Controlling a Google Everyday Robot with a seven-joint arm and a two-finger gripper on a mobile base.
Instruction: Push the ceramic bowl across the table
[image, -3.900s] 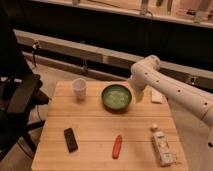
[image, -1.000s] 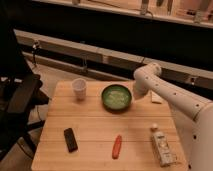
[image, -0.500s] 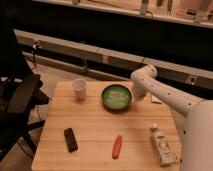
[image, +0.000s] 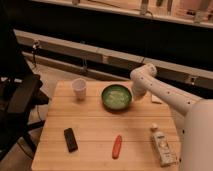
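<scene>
Reaching in from the right, the white arm (image: 165, 92) bends at its elbow joint over the far right part of the bench (image: 95, 125). jaws (image: 134, 96) sit low at the arm's end, right at the right-hand rim of the ceramic bowl (image: 116, 97); contact or a small gap, cannot tell. Whether the jaws are apart or together cannot be told, the arm's wrist covers them.

ceramic bowl: upright on the bench, far-centre area, directly left of the jaws, dark green outside, pale speckled green inside. Nothing visible inside it.

white cup (image: 79, 88): upright, left of the bowl, so well left of the jaws with the bowl in between. Apart from the bowl.

black remote-like object (image: 70, 139): flat on the bench, far left and toward the near edge from the jaws.

red-orange carrot-like object (image: 117, 146): lying flat, nearer the front edge than the jaws, slightly left of them, roughly in line below the bowl.

pale bottle (image: 161, 145): lying on its side near the right front of the bench, right of and nearer than the jaws, cap end pointing toward the far side.

black chair (image: 20, 97): off the bench, far left of everything.
</scene>
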